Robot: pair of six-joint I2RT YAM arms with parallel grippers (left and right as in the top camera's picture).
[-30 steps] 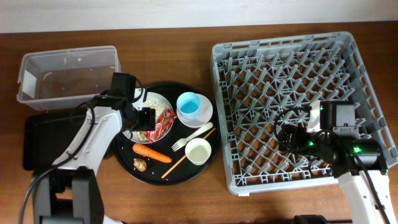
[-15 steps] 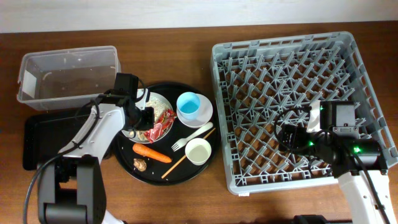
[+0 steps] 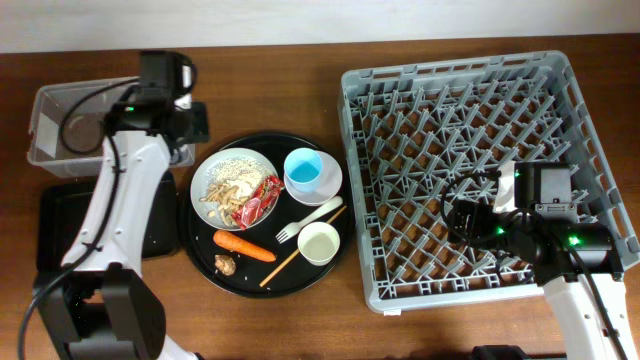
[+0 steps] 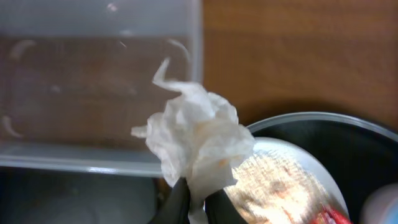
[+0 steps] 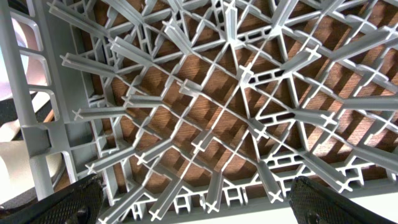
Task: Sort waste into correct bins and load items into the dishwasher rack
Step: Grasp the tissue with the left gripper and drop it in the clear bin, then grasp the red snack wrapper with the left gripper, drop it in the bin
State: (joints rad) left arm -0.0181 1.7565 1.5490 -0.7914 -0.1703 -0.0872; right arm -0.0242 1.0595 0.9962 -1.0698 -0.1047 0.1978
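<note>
My left gripper [image 4: 198,190] is shut on a crumpled white napkin [image 4: 199,134], held up beside the clear tub [image 4: 74,162]. From overhead, that gripper [image 3: 194,122] hangs at the right end of the clear tub [image 3: 110,88]. The white plate [image 3: 205,180] carries rice-like scraps [image 3: 228,180] and the red wrapper [image 3: 265,197]. The carrot [image 3: 244,245] and the brown lump [image 3: 225,264] lie on the round black tray [image 3: 300,278]. My right gripper [image 5: 199,205] is open with nothing between its fingers, high above the grey rack [image 3: 470,110].
The shallow black tray [image 3: 60,225] sits in front of the tub. On the round tray are a light blue cup [image 3: 303,170], a small white cup [image 3: 319,242], a white fork [image 3: 310,218] and wooden chopsticks [image 3: 300,250].
The left gripper shut on the napkin at the plate, then lifted it up and left to the tub's right end. The right arm has not moved.
</note>
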